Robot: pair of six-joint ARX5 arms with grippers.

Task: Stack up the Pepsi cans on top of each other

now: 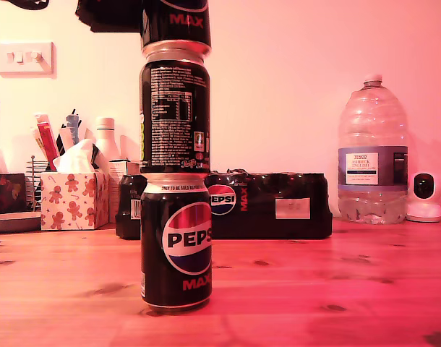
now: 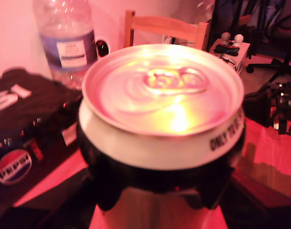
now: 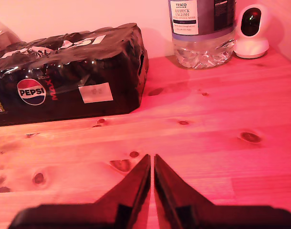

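Pine table (image 1: 336,289) carrying the work. The shrink-wrapped multipack (image 3: 69,71) and the water bottle (image 1: 372,152) lie well ahead of the second gripper (image 3: 151,181), which sits low over bare wood, level, its jaws almost closed on nothing. The Pepsi cans form one column: bottom can (image 1: 176,242), middle can (image 1: 175,112), top can (image 2: 162,95), the last directly beneath the first gripper (image 2: 162,202), which is poised over the stack looking down; whether it grips the can cannot be told. Judged step: seating the top can. Rims should be centred and the release made straight, without side push, as the column looks easily toppled.
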